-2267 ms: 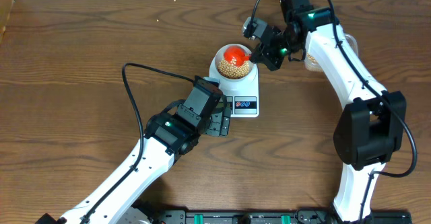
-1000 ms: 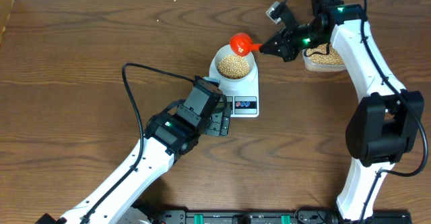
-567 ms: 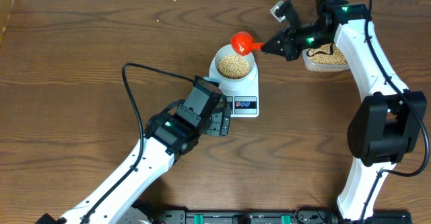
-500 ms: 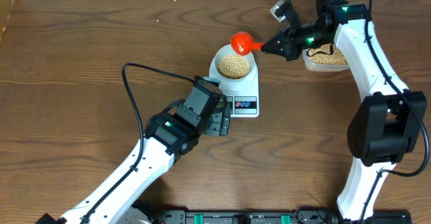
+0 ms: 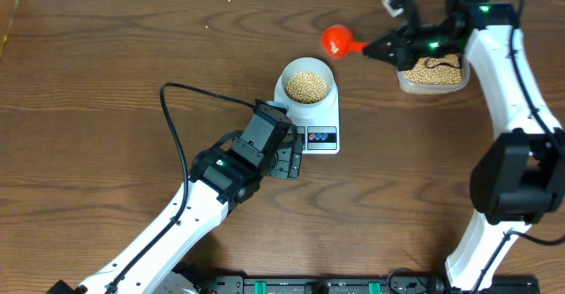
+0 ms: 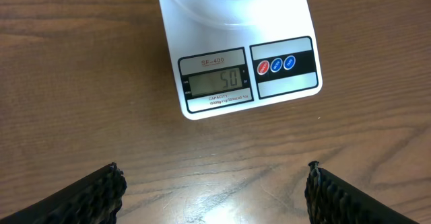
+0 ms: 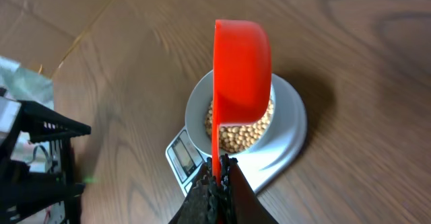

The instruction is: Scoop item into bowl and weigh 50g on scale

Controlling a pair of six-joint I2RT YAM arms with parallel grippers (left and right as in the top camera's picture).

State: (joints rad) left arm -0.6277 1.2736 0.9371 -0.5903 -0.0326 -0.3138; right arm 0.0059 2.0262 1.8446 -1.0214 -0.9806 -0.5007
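Centre frame: bowl, filled with beans, sits on the scale, buttons toward the lower edge. Upper right: right gripper clamps the handle of a red scoop, upper right of the bowl, left of a clear container of beans. Left gripper hovers lower left of the scale.

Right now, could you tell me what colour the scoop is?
Bright orange-red scoop, clearest in the right wrist view.
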